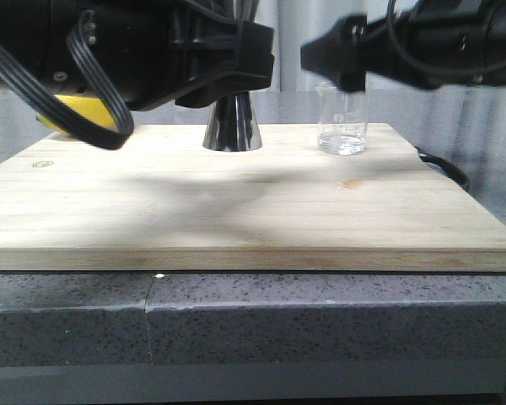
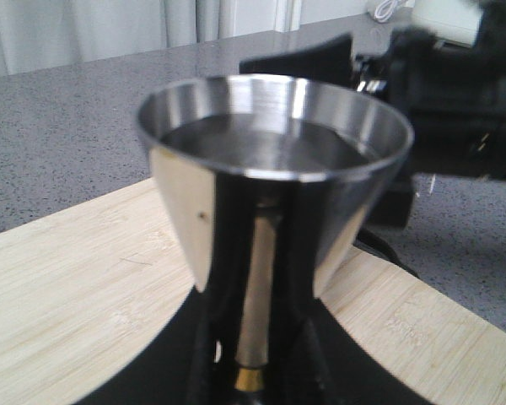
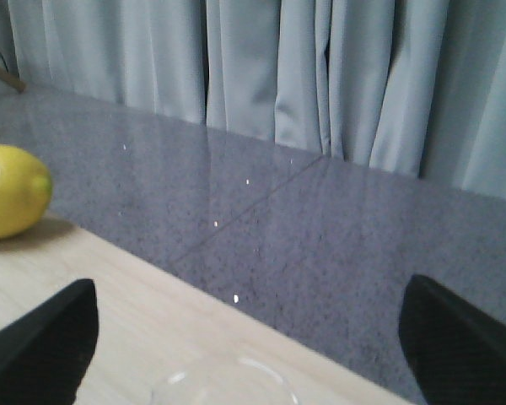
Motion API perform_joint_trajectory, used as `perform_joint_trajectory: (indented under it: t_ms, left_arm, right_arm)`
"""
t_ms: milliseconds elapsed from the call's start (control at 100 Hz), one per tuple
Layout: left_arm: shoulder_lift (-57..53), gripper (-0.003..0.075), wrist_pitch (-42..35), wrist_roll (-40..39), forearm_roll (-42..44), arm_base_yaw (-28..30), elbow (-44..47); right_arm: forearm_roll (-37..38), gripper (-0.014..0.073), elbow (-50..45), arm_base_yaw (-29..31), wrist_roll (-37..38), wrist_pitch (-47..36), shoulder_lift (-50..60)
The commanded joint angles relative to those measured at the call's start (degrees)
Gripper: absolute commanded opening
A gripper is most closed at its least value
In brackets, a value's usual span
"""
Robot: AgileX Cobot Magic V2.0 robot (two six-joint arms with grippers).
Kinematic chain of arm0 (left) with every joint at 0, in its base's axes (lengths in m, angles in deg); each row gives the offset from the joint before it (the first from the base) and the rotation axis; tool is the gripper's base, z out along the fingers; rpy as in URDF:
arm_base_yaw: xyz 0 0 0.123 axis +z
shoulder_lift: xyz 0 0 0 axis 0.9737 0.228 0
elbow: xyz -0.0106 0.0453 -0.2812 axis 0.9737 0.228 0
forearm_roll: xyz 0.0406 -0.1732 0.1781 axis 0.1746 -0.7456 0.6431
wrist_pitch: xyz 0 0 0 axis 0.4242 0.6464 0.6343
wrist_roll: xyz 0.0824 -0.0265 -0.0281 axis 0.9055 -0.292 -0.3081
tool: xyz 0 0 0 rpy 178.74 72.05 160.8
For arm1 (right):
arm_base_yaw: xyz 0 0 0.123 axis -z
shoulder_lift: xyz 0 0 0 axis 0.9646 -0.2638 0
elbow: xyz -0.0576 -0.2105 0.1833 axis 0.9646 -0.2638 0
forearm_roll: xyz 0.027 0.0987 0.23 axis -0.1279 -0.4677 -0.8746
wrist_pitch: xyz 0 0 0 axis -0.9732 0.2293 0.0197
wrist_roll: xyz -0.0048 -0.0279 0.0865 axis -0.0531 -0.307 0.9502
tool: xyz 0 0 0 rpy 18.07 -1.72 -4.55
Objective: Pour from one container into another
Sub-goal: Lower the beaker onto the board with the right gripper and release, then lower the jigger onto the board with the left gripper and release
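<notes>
A gray stone counter (image 1: 320, 312) holds a big wooden board (image 1: 236, 211), and the beaker sits on that board. Gray curtains (image 3: 320, 76) hang behind the counter.

My left gripper (image 2: 255, 371) is clenched on the steel jigger (image 1: 233, 122) — its black fingers (image 2: 299, 337) hug the thin waist. The jigger is held upright in the air above the board, close to the middle. Its wide top cup (image 2: 274, 135) opens upward, and the inside looks shiny and maybe wet, but the view is too blurry for me to be sure.

My right gripper (image 3: 236, 337) is spread wide. Its two dark fingertips (image 3: 38, 337) sit far apart, one on each side of the glass beaker (image 1: 342, 118), and I see no touch. The beaker stands upright on the board to the right of the jigger, well apart from it. A little clear liquid seems to sit at its bottom. Only its round rim (image 3: 223, 380) shows between my open fingers.

A yellow lemon (image 3: 13, 190) rests at the far left — part of it peeks out behind my left arm's black cables (image 1: 76, 93).
</notes>
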Motion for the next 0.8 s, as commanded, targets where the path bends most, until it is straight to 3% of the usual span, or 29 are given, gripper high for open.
perform_joint_trajectory:
  t_ms: [0,390,790]
  left_arm:
    - [-2.04,-0.0019,-5.8,0.14,-0.05,0.9,-1.7]
    - [-2.04,-0.0019,-9.67,0.14,1.8,7.19,0.34]
    - [-2.04,-0.0019,-18.25,-0.27,1.35,9.36,9.3]
  right_arm:
    - [-0.81,0.0654,1.46,0.2,0.22,-4.6,5.2]
    - [-0.81,0.0654,1.46,-1.96,0.22,-4.96,18.7]
    - [-0.91,0.0654,1.46,-1.96,0.22,-5.19,21.1]
